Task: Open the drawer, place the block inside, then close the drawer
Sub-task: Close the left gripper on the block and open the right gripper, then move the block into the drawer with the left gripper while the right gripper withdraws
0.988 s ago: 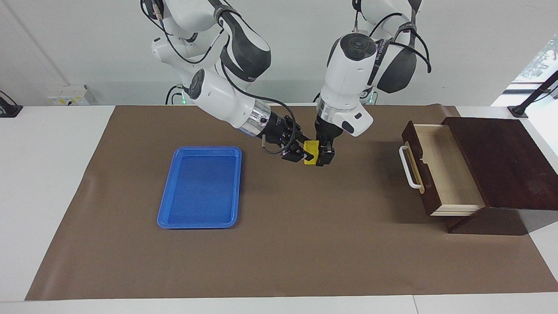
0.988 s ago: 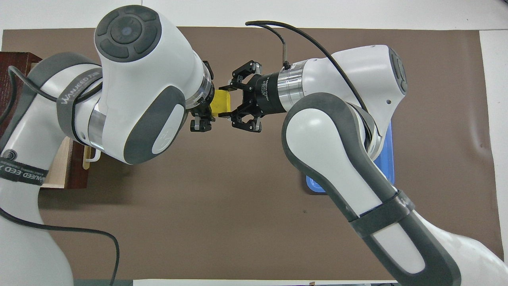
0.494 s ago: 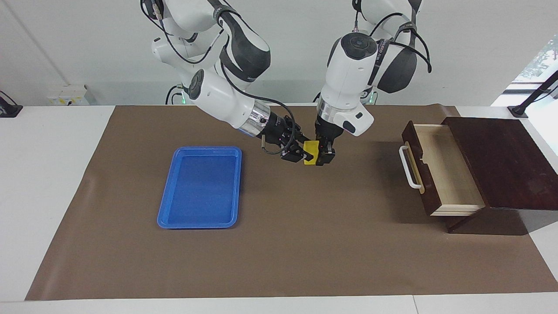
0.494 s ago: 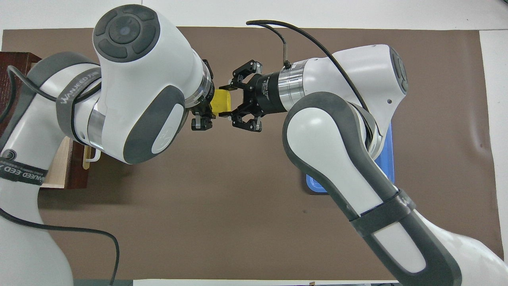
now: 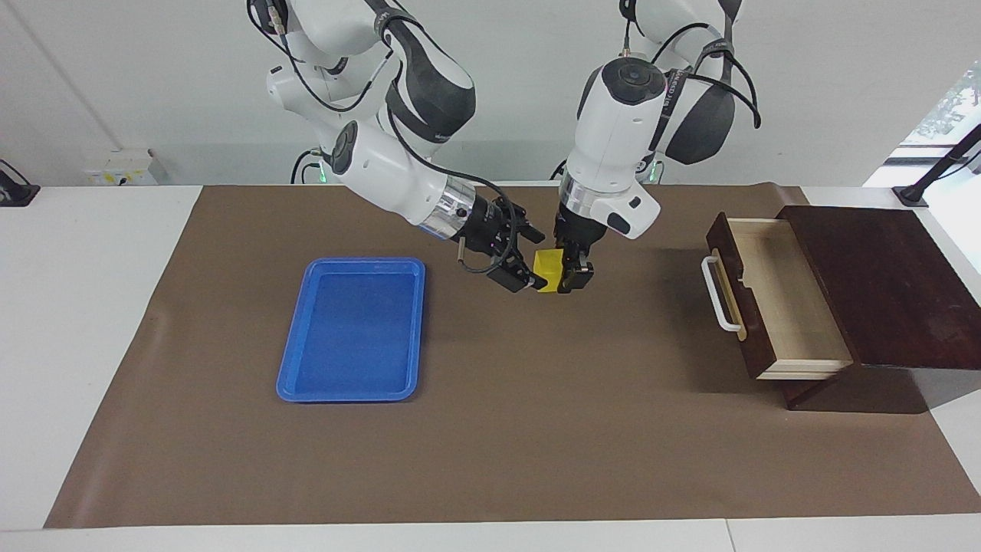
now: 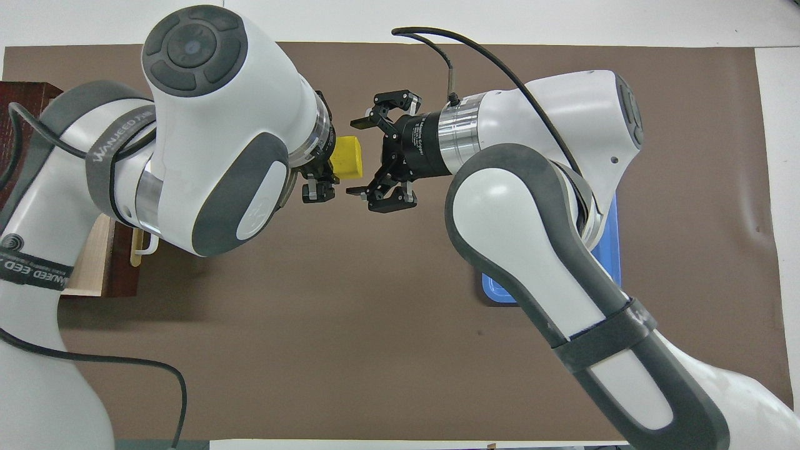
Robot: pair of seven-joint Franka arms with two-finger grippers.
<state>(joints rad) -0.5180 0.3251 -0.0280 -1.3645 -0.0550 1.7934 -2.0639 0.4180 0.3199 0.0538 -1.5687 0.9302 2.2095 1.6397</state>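
you have the block (image 5: 549,268) pinched in the left gripper (image 5: 565,277), which hangs straight down over the middle of the brown mat (image 5: 490,445), so the cube is up in the air and not on the table. the right gripper (image 5: 527,257) slants downward just beside it on the side toward the blue tray (image 5: 352,330), its fingers spread wide and, as far as the overhead view shows, clear of the cube's faces. the relation that matters for you now is where the drawer (image 5: 774,299) lies from that held block: it stands pulled out, pale interior showing, at the left arm's end of the table, well apart from the cube and directly along the left arm's own side. in my judgement the carry belongs to the left arm alone, sideways toward the drawer's open cavity, passing above the white handle (image 5: 719,295) and the front panel before you lower and release.
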